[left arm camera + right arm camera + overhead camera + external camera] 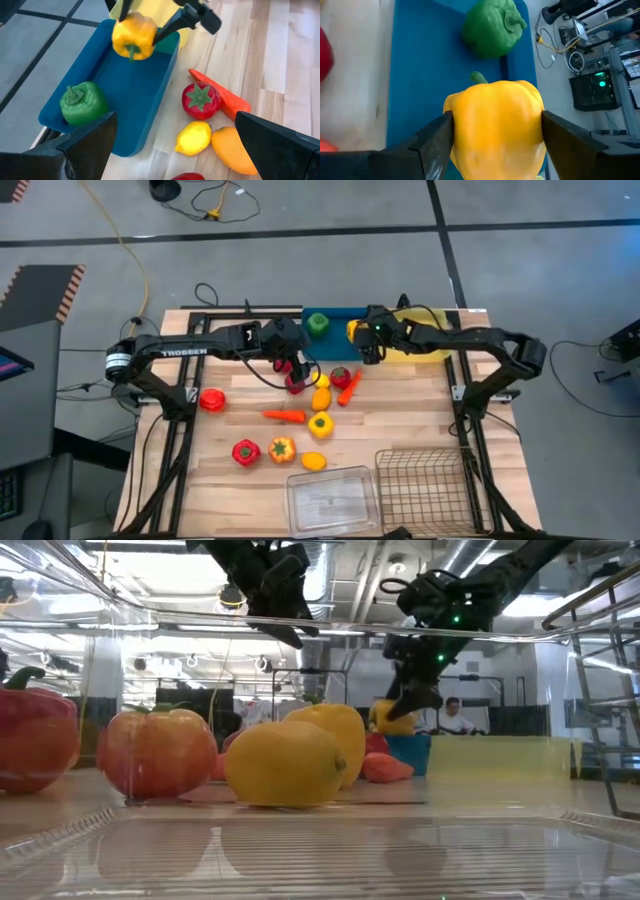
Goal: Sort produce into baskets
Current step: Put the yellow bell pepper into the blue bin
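The right gripper [494,145] is clamped on a yellow bell pepper [495,125], one dark finger pressed to each flank, and holds it in the air above the blue tray [125,90] at the table's far edge (the low view shows the pepper [392,718] hanging clear of the tray rim). A green bell pepper [82,102] already lies inside that tray, toward its other end, apart from the held one. Just beside the blue tray sits the translucent yellow tray [425,345], under the right arm. The left gripper [297,366] hovers near the blue tray's near side with its fingers spread wide and nothing between them, looking down on a red tomato-like piece [200,100], a lemon [194,137] and a carrot [225,97] clustered on the wooden table [420,410]. Further toward the near side lie another carrot [285,416], a second yellow pepper [321,423], an orange pepper [281,448], a red pepper [245,451] and another lemon [314,461]; one red piece [211,399] sits alone off to the left. The clear plastic bin [333,500] and the wire-mesh basket [425,490] stand side by side at the near edge.
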Controlling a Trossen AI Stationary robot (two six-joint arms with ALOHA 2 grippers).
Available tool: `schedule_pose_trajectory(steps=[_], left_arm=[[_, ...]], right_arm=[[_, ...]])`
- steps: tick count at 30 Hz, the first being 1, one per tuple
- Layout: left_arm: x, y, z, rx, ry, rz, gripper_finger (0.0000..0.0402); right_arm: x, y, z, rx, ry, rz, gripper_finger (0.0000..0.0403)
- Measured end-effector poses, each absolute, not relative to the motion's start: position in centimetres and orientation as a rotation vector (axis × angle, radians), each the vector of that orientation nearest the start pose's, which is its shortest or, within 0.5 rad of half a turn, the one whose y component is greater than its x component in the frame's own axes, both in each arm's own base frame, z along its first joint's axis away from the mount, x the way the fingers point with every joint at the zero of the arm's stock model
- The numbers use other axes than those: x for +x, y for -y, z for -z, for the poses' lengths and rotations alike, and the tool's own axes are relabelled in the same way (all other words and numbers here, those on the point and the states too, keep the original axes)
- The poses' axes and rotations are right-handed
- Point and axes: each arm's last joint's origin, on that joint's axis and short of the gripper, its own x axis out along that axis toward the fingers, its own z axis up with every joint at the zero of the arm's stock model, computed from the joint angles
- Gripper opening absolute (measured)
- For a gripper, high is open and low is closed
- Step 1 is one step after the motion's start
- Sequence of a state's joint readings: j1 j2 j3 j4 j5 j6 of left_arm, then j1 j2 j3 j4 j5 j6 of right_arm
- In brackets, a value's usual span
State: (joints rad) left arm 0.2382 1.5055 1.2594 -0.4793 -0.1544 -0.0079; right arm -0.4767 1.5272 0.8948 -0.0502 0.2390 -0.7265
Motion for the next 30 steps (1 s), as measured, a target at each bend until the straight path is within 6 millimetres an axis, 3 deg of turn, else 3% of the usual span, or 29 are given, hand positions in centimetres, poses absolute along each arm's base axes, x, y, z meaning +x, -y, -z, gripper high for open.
schedule_pose_trajectory(steps=[16,30], left_arm=[[31.63,-8.15,-30.1,-0.037,-0.736,-0.382,0.0391],[30.99,-7.81,-29.38,-0.076,-0.834,-0.366,0.0391]], right_arm=[[27.77,15.06,-21.06,-0.6,-0.905,0.388,0.0307],[27.81,14.99,-21.06,-0.639,-0.915,0.368,0.0385]])
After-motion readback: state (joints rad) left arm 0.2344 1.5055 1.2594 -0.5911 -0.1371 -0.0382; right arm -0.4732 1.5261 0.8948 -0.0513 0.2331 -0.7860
